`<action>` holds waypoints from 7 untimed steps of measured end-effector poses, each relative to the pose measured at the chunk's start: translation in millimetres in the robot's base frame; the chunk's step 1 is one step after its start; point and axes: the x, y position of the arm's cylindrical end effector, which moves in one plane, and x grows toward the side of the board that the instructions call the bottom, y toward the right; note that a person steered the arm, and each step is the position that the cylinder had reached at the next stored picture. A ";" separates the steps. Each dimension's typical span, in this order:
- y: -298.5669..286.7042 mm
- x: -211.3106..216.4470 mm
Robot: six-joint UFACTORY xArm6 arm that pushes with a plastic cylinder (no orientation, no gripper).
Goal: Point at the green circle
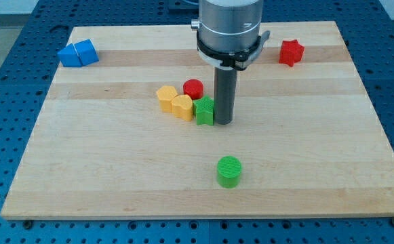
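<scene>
The green circle [228, 171] stands on the wooden board near the view's bottom, a little right of centre. My tip [223, 122] rests on the board above it in the view, right beside the green star-shaped block [204, 110], touching or nearly touching its right side. The tip is well apart from the green circle.
A red circle [193, 89] and two yellow blocks [167, 96] [182, 106] cluster left of the green star. Two blue blocks [78, 53] sit at the top left. A red star [291, 52] sits at the top right. The wooden board [319, 149] ends on a blue perforated table.
</scene>
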 end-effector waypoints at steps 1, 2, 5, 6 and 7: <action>-0.3 -1.9; 0.3 -4.8; 136.0 34.9; 151.0 67.7; 125.2 115.0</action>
